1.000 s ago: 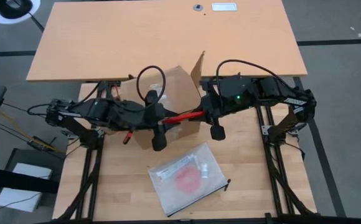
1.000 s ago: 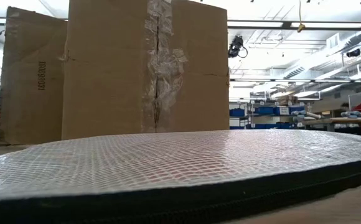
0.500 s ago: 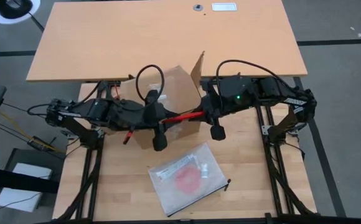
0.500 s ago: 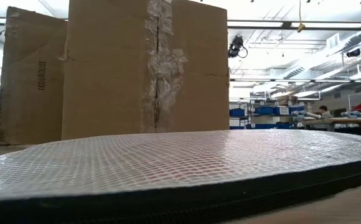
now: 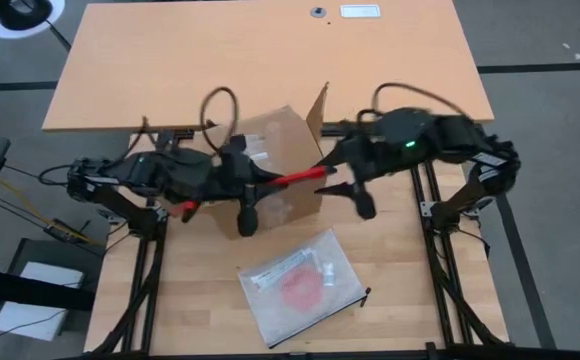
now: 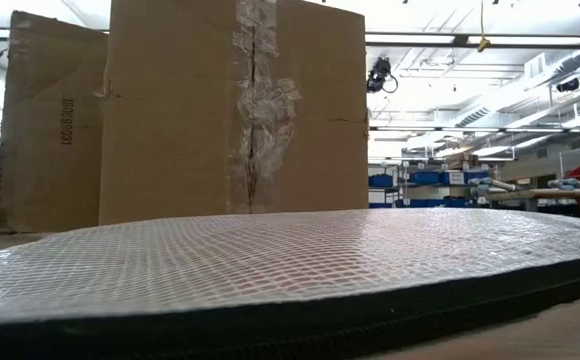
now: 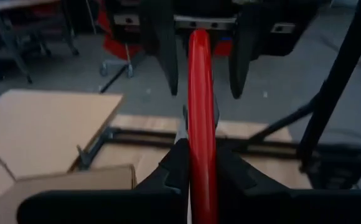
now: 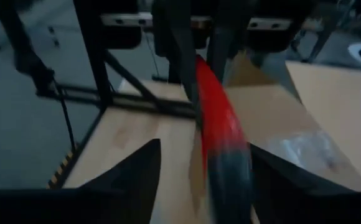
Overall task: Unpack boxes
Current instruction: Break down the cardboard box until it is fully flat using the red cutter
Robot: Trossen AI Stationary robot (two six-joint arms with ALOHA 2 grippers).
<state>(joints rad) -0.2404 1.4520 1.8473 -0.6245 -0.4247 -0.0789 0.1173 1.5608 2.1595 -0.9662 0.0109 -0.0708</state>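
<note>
Step in hand, by judgement: passing the red-handled box cutter [image 5: 295,179] between hands above the cardboard carton [image 5: 270,165], which sits mid-worktop [image 5: 170,300] between both arms. The left hand [image 7: 196,163] clamps the handle. The right hand [image 8: 196,163] stands wide (fingers clear of the handle); retract it straight back.

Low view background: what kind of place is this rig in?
Probably a warehouse or workshop-style lab. Behind the cardboard carton, the low view shows open shelving with blue bins, long rows of ceiling lights and exposed ductwork. The left wrist view adds bare grey floor.
</note>
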